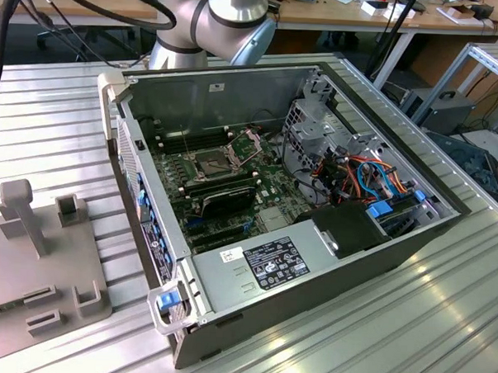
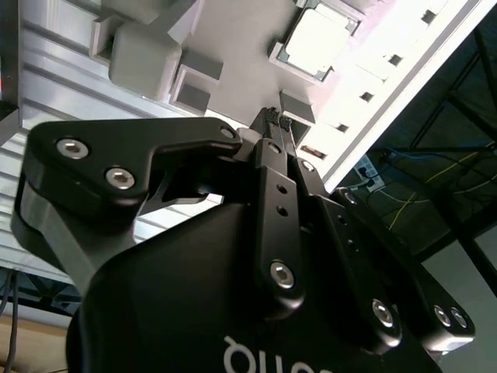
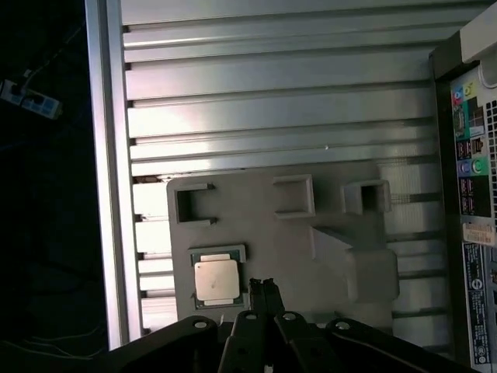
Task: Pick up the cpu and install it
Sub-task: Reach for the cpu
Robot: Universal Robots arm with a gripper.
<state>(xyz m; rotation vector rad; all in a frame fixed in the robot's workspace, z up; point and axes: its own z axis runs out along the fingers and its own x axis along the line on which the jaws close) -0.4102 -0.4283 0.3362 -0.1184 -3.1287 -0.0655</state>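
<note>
The cpu (image 3: 216,280) is a small square chip with a pale metal top, lying flat in a shallow frame on the grey fixture plate (image 3: 311,256). It also appears bright in the second wrist view (image 2: 318,40). My gripper (image 3: 262,284) hovers above the plate just beside the chip, apart from it. Its black fingertips (image 2: 274,118) are pressed together, shut on nothing. In the exterior view, the dark square socket (image 1: 210,162) lies on the motherboard inside the open computer case (image 1: 369,266), with its shiny retention frame (image 1: 249,145) hinged up.
The fixture plate (image 1: 39,260) lies on the ribbed aluminium table at the exterior view's left, carrying several raised grey blocks and holders (image 3: 365,198). The case's rear port panel (image 3: 470,194) stands close beside the plate. Cables and drive bays (image 1: 365,179) crowd the case's far side.
</note>
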